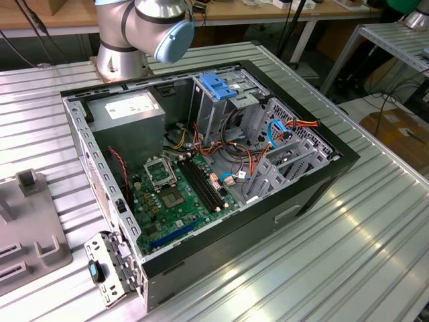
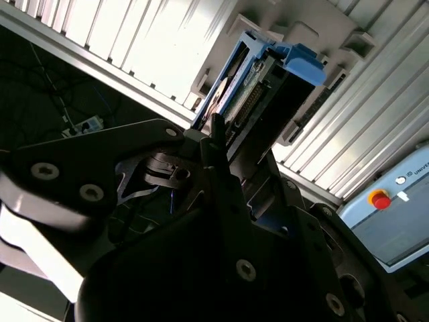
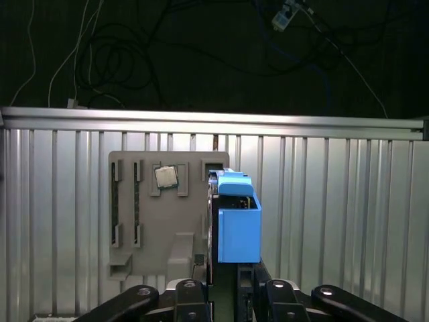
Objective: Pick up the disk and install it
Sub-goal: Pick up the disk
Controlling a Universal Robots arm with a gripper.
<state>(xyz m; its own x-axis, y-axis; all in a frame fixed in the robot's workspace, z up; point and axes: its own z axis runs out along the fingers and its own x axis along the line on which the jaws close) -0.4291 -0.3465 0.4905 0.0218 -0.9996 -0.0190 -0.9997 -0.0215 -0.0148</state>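
Disk (image 3: 238,228) sits in my gripper (image 3: 226,285). In the first wrist view the dark fingers (image 3: 276,292) are drawn in to a narrow gap with the drive's near end between them. I judge them clamped on its two flat faces, though the contact itself is hidden. The disk is over the grey fixture tray (image 3: 144,221) on the ribbed metal table (image 3: 335,221), and I cannot tell whether its far end is seated in the tray or just clear of it. In the exterior view that tray lies at the left edge and the open computer case (image 1: 201,168) fills the middle of the frame. To hold it well, I want my pressure on the metal body rather than the springy blue plastic, and my fingers off the connector. Any travel should go straight along the drive's length with no twist, so the rails cannot catch on the tray's posts. Its long axis seems to run straight out from my fingers toward the tray, in line with the gripper. It is turned edge-on to the first wrist view, with the blue rail frame along one side. In the second wrist view a row of connector pins (image 2: 249,100) shows on a narrow edge near my fingers, and a blue tab (image 2: 303,64) juts out beside it.
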